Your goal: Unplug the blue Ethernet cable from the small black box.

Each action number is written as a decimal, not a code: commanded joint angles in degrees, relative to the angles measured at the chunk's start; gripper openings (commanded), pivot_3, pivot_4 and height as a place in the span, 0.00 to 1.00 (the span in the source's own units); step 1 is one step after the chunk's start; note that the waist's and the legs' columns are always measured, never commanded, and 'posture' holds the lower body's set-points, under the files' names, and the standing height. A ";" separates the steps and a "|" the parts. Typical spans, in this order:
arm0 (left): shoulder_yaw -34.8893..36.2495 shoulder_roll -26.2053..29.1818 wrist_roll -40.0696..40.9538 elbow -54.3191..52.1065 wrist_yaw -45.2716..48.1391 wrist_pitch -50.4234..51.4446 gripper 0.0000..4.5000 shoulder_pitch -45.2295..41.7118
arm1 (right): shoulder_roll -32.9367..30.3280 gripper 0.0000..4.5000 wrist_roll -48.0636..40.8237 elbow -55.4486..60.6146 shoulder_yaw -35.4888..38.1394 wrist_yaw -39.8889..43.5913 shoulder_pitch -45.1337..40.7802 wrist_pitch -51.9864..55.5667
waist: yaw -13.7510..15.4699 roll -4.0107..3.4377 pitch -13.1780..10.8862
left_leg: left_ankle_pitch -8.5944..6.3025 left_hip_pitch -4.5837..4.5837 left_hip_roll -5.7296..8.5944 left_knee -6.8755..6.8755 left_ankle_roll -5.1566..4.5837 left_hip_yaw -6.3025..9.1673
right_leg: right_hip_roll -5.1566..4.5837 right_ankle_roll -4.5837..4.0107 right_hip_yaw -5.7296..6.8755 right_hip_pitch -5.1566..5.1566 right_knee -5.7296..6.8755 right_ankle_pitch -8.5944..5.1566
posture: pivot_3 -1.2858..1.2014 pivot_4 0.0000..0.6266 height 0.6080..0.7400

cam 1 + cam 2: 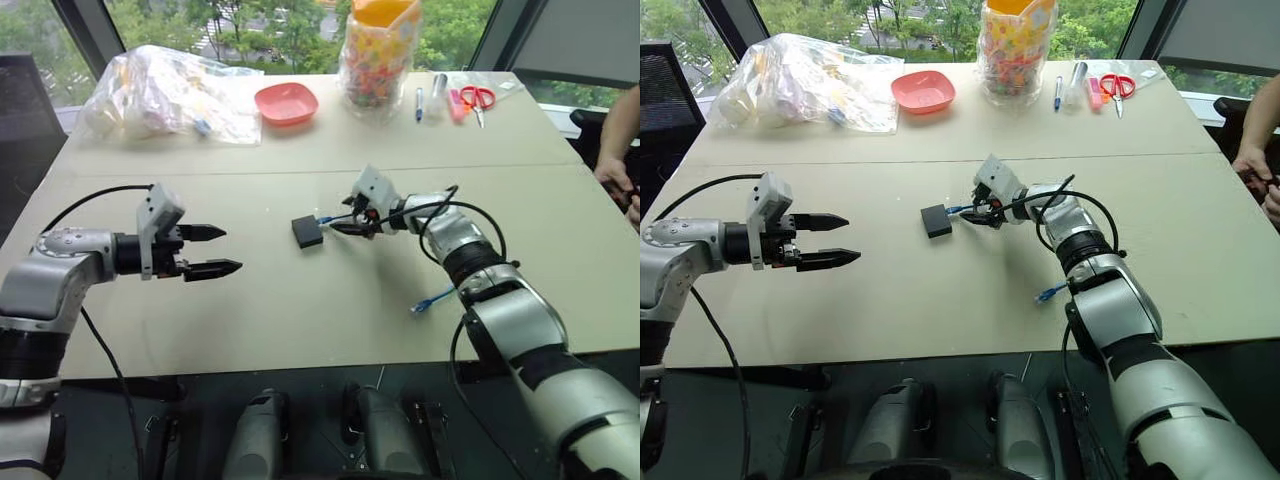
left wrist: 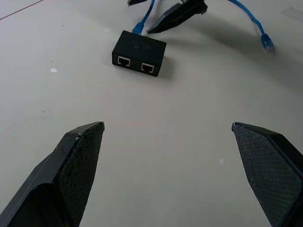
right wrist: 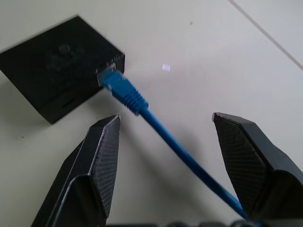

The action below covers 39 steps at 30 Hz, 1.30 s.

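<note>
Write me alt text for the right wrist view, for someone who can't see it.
A blue Ethernet cable is plugged into the side of a small black box lying on a pale table. The right end effector is open, one black finger on each side of the cable just behind the plug, not yet gripping it.

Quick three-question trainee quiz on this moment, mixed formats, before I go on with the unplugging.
1. True or false: the blue Ethernet cable is plugged into the small black box.
2. Which gripper straddles the cable with open fingers? A) left gripper B) right gripper
3. Fill in: the box side facing the left gripper shows ___ empty ports.

Key: 1 true; 2 B; 3 two.
</note>
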<state>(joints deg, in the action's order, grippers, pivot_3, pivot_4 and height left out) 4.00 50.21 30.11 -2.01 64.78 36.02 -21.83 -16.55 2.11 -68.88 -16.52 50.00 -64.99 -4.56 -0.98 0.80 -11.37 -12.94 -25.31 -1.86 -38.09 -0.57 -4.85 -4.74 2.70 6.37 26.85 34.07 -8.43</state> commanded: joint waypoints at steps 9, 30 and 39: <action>5.00 -1.41 0.86 -7.78 -7.58 1.36 1.00 7.80 | 7.45 0.21 10.20 -7.34 -1.13 -1.32 -5.54 -10.28 | -1.31 -0.01 0.00 | 0.08 0.56 -0.25 -0.01 0.15 0.07 | 0.15 -0.21 -0.02 -0.33 0.21 -0.08 | 0.52 0.24 1.00; 2.80 -21.70 -4.89 53.97 1.02 -12.61 1.00 -39.64 | -8.92 0.01 34.00 17.48 -7.53 -47.75 -0.31 -35.31 | -0.24 0.02 -0.01 | 0.14 0.31 0.05 0.00 0.17 -0.26 | 0.06 0.03 -0.03 -0.22 0.17 -0.01 | 0.52 0.24 1.00; 4.81 -28.00 -8.12 70.22 2.82 -20.55 1.00 -49.53 | -9.84 0.01 34.77 26.36 -7.16 -47.81 3.28 -31.37 | -0.13 0.03 -0.01 | 0.16 0.35 0.04 -0.01 0.18 -0.25 | 0.08 0.03 -0.03 -0.25 0.19 0.00 | 0.52 0.24 1.00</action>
<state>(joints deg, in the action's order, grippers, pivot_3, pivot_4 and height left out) 7.49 21.99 22.24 67.90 67.40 16.95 -69.04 -25.89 37.05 -45.45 -25.05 2.56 -61.16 -36.22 -1.11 0.82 -11.38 -12.78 -24.95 -1.82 -38.10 -0.39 -5.08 -4.67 2.73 6.34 26.59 34.26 -8.44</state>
